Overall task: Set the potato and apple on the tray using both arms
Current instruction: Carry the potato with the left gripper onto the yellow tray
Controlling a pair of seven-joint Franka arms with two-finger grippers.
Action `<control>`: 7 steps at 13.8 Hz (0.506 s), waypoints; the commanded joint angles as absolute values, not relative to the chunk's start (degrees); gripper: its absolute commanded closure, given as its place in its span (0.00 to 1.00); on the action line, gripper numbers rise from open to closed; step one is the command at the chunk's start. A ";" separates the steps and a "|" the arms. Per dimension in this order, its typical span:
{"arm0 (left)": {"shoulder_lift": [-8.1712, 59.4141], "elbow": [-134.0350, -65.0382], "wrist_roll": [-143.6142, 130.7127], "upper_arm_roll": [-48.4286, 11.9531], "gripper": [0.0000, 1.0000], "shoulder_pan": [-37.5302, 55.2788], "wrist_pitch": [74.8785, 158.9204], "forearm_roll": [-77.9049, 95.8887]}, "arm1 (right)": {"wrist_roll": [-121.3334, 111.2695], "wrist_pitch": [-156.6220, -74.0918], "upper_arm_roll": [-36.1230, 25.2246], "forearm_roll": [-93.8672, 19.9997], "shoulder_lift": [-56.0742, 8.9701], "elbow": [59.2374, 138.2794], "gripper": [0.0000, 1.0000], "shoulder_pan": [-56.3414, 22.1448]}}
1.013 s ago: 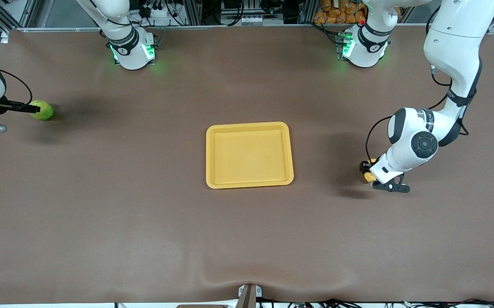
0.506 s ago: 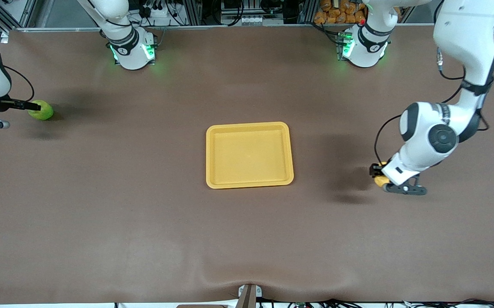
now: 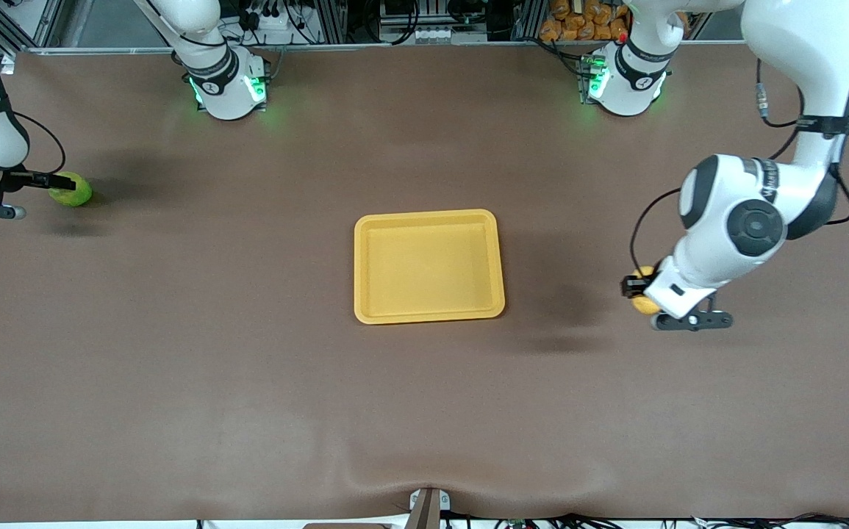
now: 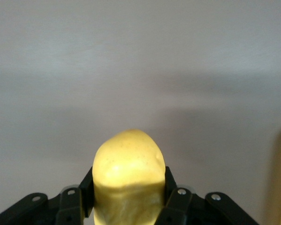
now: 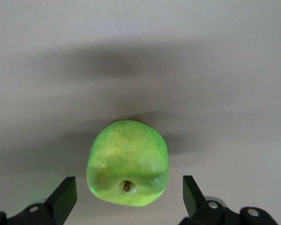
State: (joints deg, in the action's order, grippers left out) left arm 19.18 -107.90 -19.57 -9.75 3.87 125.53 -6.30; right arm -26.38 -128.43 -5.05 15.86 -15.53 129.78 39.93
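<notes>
A brown table (image 3: 248,382) lies under everything, with orange packets (image 3: 582,20) heaped past its robot-side edge.

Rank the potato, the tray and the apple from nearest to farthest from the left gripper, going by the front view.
1. The potato: clamped in the left gripper, at the left arm's end of the table.
2. The tray: mid-table, between the two arms.
3. The apple: at the right arm's end, between the fingers of the open right gripper.
</notes>
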 commanded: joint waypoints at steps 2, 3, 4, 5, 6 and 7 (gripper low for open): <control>19.51 -106.96 -29.16 -14.93 1.00 4.57 124.10 -7.38 | -26.81 -132.70 -3.96 17.14 -16.34 132.27 0.00 42.88; 19.69 -106.88 -32.31 -15.64 1.00 5.53 124.10 -7.38 | -26.81 -134.11 -3.96 17.14 -16.96 132.88 0.00 43.33; 19.86 -106.35 -35.48 -15.82 1.00 7.02 124.10 -7.38 | -26.81 -134.82 -3.87 17.14 -17.48 132.98 0.00 43.42; 20.82 -105.04 -38.38 -15.82 1.00 8.68 124.10 -7.38 | -26.81 -134.82 -3.87 17.14 -17.58 132.98 0.00 43.50; 21.79 -103.55 -41.11 -15.82 1.00 10.01 124.10 -7.38 | -26.89 -134.74 -3.87 17.14 -17.58 132.98 0.10 43.59; 22.84 -102.49 -43.74 -15.82 1.00 11.59 124.10 -7.38 | -26.89 -134.74 -3.87 17.14 -17.58 132.98 0.37 43.59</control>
